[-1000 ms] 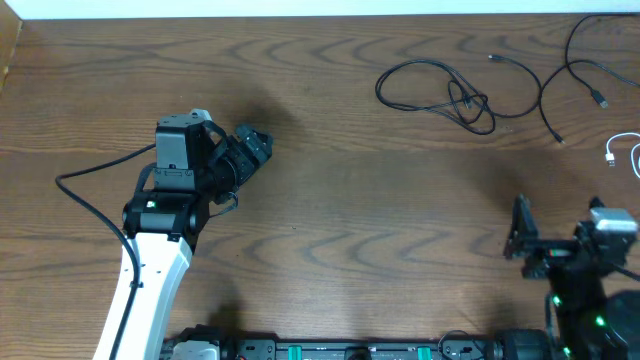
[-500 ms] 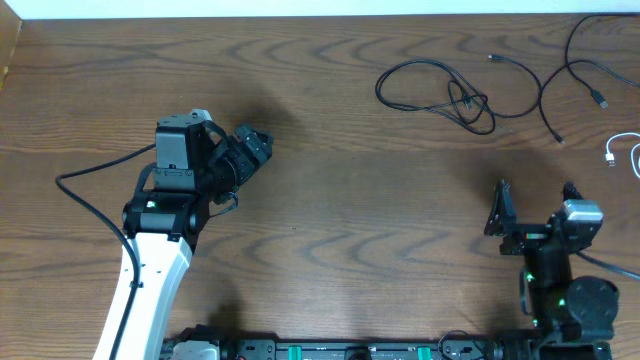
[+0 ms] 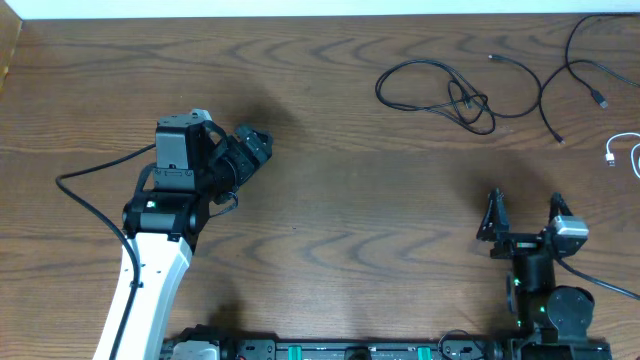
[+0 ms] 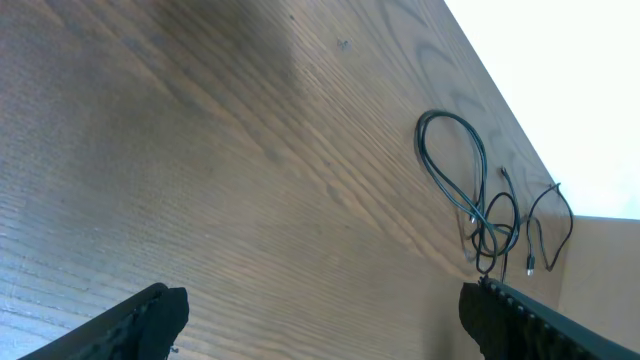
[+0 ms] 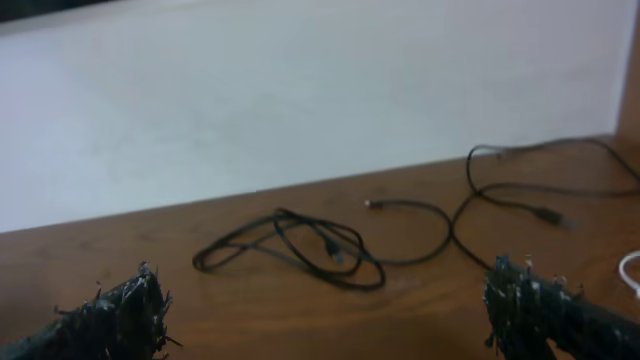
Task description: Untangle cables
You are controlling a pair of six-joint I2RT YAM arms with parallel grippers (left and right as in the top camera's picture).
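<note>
**Grippers: 2.**
- Left gripper [image 3: 254, 148]: over the left half of the table, jaws spread wide, holding nothing.
- Right gripper [image 3: 525, 212]: near the front right edge, jaws at full spread, also holding nothing.

**Cables: 4 told apart, 3 black and 1 white.** The count of black ones is uncertain where the cords cross.
- Looped black cable [image 3: 470, 105]: lies flat at the far right of the table, one wide loop closing into a small tangle.
- Second black cable [image 3: 541, 92]: curves just beside that tangle. Whether the two touch cannot be told.
- Third black cable [image 3: 599, 99]: farther right, running off the right edge of the overhead view.
- White cable [image 3: 612, 154]: at the right edge, only partly in the overhead view.
- All four lie on the table, well apart from both grippers.

**Surface: 1 table [image 3: 350, 200].** Brown with wood grain.

**Room: a white wall [image 5: 300, 100]** stands behind the table's far edge.

**Other.**
- A thick black cord [image 3: 90, 195] trails from the left arm.
- A dark base rail [image 3: 350, 351] with green lights runs along the front edge.
</note>
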